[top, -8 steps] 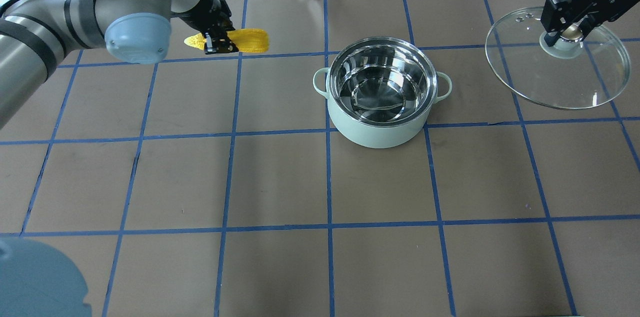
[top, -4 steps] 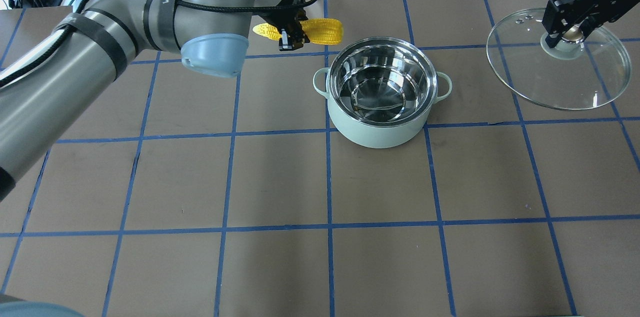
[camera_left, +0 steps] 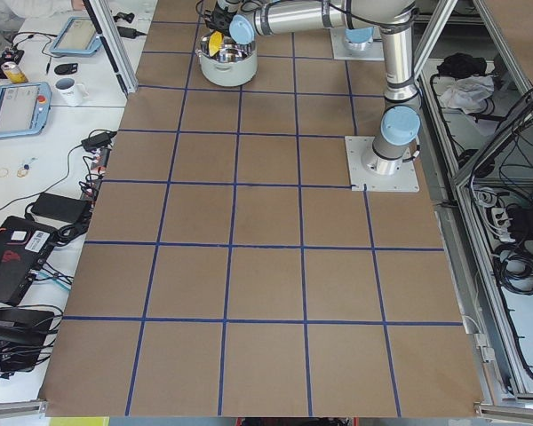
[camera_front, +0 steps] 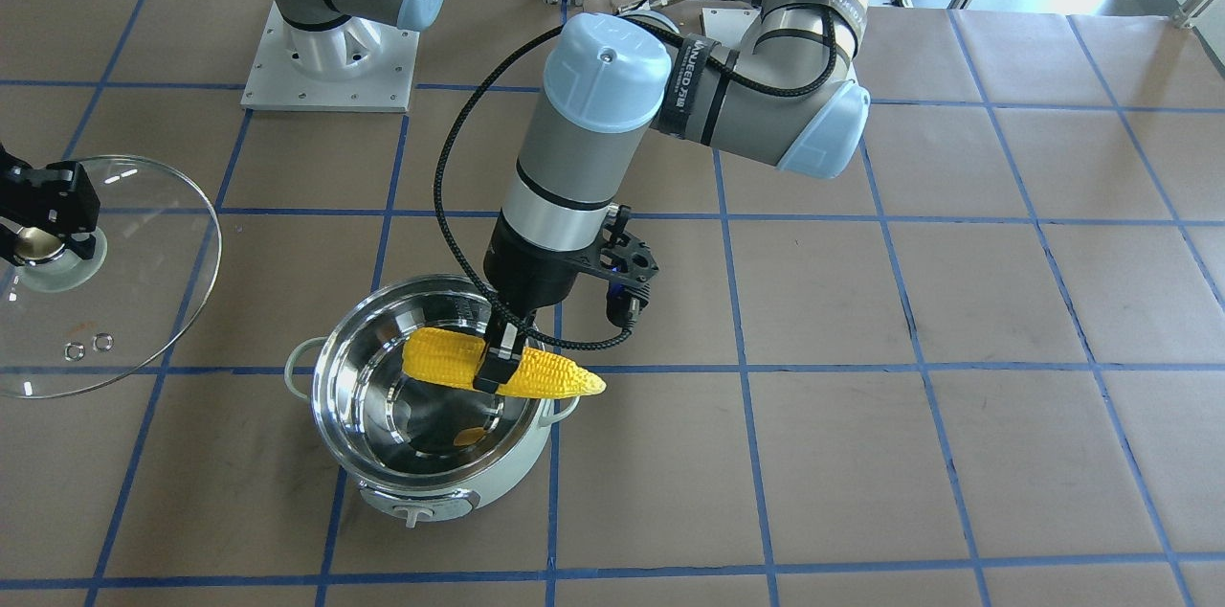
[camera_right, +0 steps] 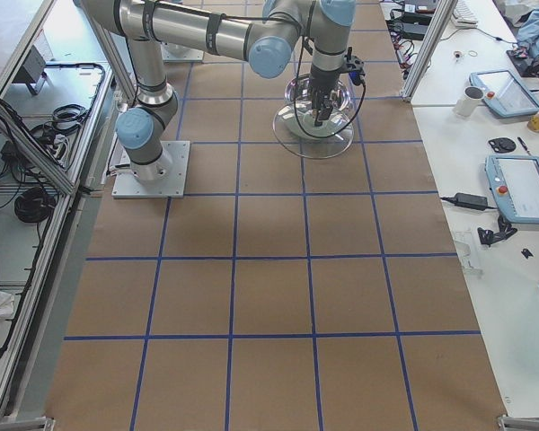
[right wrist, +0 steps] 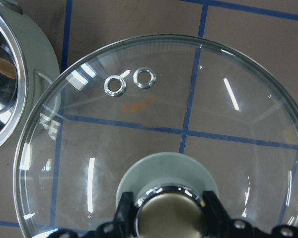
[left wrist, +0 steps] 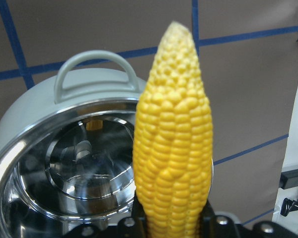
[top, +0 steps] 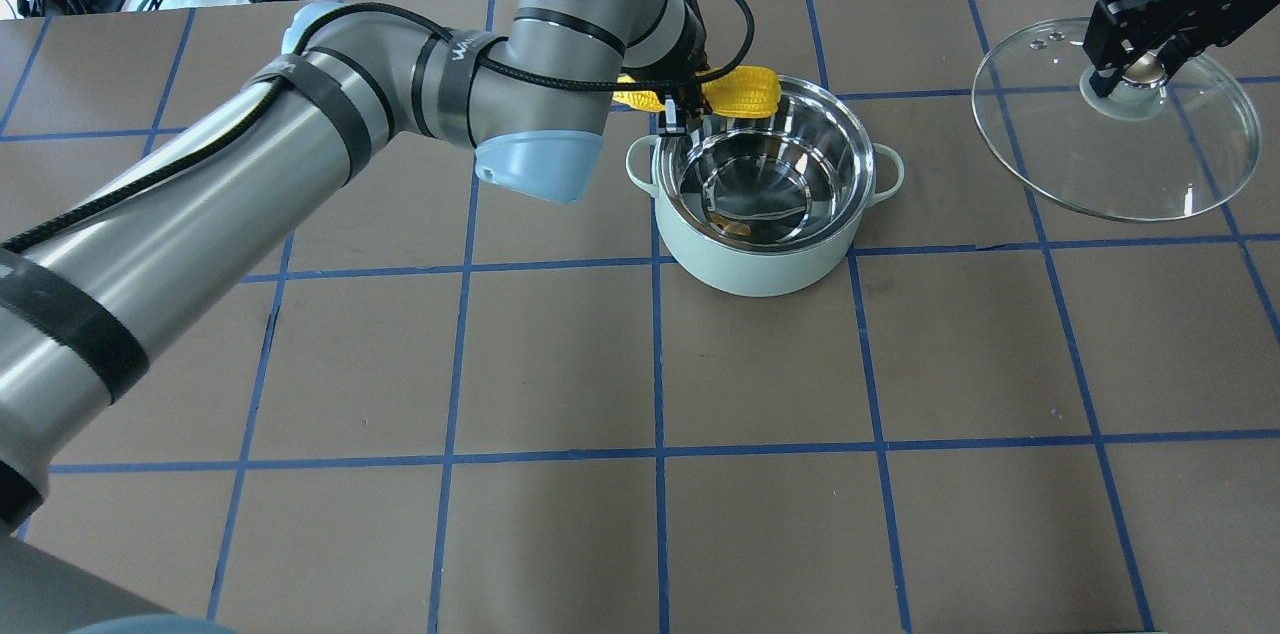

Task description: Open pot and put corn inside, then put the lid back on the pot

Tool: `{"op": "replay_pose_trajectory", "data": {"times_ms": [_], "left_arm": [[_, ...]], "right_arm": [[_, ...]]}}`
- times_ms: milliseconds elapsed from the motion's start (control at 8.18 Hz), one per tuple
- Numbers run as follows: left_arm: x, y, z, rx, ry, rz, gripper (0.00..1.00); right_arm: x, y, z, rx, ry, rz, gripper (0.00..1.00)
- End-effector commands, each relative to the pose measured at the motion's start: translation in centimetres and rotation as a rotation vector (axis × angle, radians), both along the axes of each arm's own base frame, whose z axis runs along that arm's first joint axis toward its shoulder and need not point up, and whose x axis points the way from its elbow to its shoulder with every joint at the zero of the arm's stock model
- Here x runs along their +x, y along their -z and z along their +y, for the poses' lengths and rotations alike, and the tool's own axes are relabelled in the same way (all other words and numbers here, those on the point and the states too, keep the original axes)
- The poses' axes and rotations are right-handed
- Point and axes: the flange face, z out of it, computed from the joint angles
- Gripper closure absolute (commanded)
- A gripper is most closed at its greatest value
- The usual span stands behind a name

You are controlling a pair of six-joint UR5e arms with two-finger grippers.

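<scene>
Corn hangs crosswise in the left gripper, whose jaws are clenched on its middle. Seen from over the robot's shoulders, the pot is the nearest thing. It stands open at the middle of the table, its steel inside showing reflections and a yellow glint of the ear. The corn is held above the pot's edge at about 11 o'clock. Its thick end reaches over the pot's mouth, and its tapered tip sticks out beyond the edge, on the side of the loop handle. It does not lie inside.

Farther off, at about 2 o'clock from the pot and well apart from it, the lid is held level. The right gripper has its jaws clamped on the lid's knob. The lid hangs well clear of the table.

Half a second ago the corn was clear of the pot, off at 10 o'clock. A second ago it was much farther out, toward 9 o'clock. Pot, lid and right gripper are where they were.
</scene>
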Motion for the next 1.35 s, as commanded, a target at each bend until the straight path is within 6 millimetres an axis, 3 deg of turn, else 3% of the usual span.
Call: {"op": "replay_pose_trajectory", "data": {"times_ms": [0,122,245,856,1223], "left_arm": [[-3.9,2.1,1.5,0.001,0.002,0.030,1.00],[-4.1,2.6,1.4,0.012,-0.007,0.032,1.00],[-4.6,4.5,1.1,0.036,-0.010,0.023,1.00],[-5.8,6.3,1.7,0.088,-0.063,0.036,1.00],[-6.1,6.3,1.9,0.104,-0.107,0.055,0.53]], "right_arm": [[0.0,0.0,0.1,0.002,0.000,0.001,0.97],[0.0,0.0,0.1,0.003,0.000,0.002,0.97],[0.0,0.0,0.1,0.003,0.000,0.002,0.97],[0.0,0.0,0.1,0.004,0.000,0.005,0.97],[0.0,0.0,0.1,0.004,0.000,0.005,0.97]]}}
